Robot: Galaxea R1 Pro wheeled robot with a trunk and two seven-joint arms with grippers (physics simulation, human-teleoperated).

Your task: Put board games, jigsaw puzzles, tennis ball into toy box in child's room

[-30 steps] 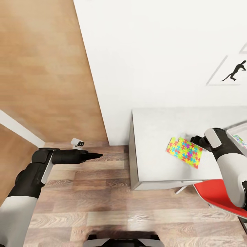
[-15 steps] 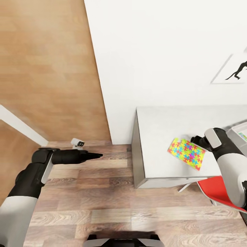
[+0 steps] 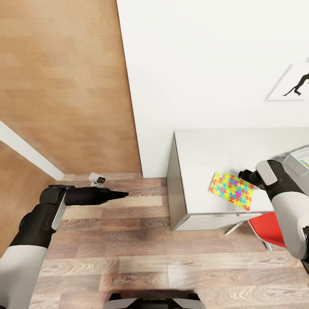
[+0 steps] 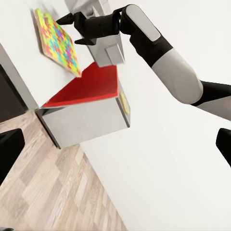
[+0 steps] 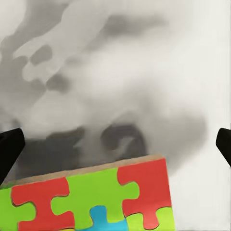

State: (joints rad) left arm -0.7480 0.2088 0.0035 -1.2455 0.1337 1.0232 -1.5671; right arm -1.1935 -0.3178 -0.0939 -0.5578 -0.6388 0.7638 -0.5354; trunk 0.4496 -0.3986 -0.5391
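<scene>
One jigsaw puzzle [image 3: 231, 190], a flat square of bright yellow, pink, blue and green pieces, lies on the pale grey table [image 3: 201, 154] close to its front edge. My right gripper [image 3: 243, 175] hovers at the puzzle's far right corner with its fingers spread, nothing between them. In the right wrist view, a puzzle corner [image 5: 96, 197] shows just short of the open right gripper [image 5: 115, 144]. The left wrist view shows the puzzle [image 4: 55, 38] and the right gripper [image 4: 72, 30] from the side. A corner of the toy box [image 3: 298, 161] shows at the table's right. My left gripper [image 3: 122, 195] is open over the floor, far from the table.
A red-seated chair [image 3: 265, 225] is tucked under the table's front right, below my right arm. A white wall [image 3: 206, 64] runs behind the table, with a framed animal picture [image 3: 296, 83] on it. Wood-plank floor [image 3: 128, 249] spreads left of the table.
The head view has shifted, so the wall and table sit further right and up. The puzzle has kept its place beside my right gripper and now lies nearer the table's front edge.
</scene>
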